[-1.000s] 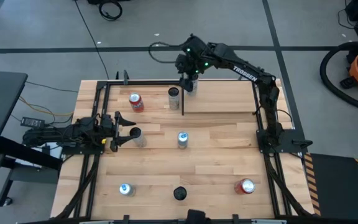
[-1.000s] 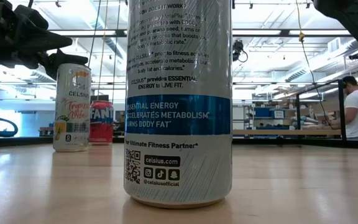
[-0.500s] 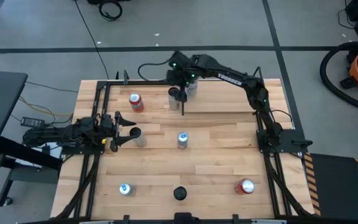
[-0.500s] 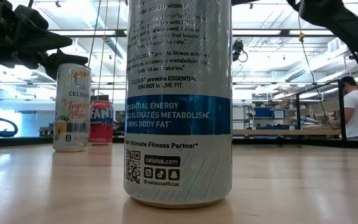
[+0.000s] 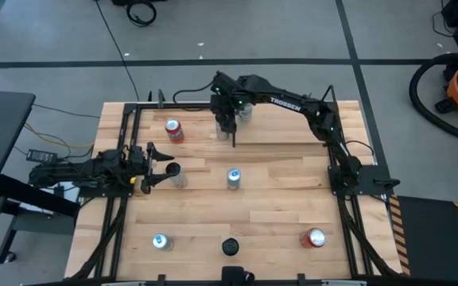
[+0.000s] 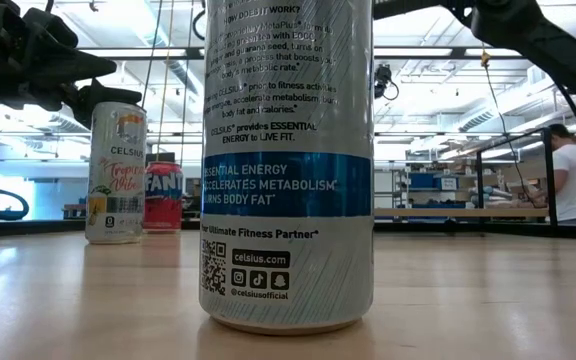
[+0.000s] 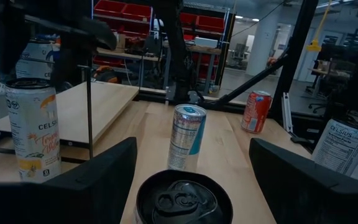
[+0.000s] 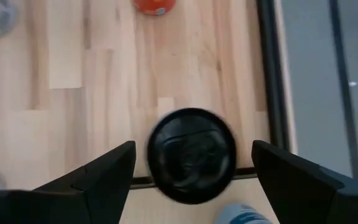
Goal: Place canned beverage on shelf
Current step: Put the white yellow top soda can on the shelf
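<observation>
the black-topped can [image 8: 191, 155] sits dead centre under the right gripper [image 8: 191, 163], standing upright on the tabletop just beside the shelf [image 5: 285, 127] and its thin black rod, at the far side of the table. from above, the right arm reaches well across to it, gripper [image 5: 226, 121] hovering over the lid, fingers spread wide either side with nothing between them but air, not yet touching the can. one can [image 5: 245, 112] already stands on the shelf's far left corner. over on the left, the left gripper [image 5: 168, 163] waits with its fingers parted around the dark can [image 7: 183, 200] by the table's left edge, not visibly clamped on it; the red can [image 5: 173, 129] stands well apart from both.

now, how will this can handle? probably a rigid aluminium cylinder, smooth and a bit slippery, and if full it has some weight; squeeze too hard and a thin wall may dent. best hold looks like the upper body, just below the rim, pads square on opposite sides. tall and narrow, so it could tip if nudged off-centre, and that rod is close enough to snag a finger.
</observation>
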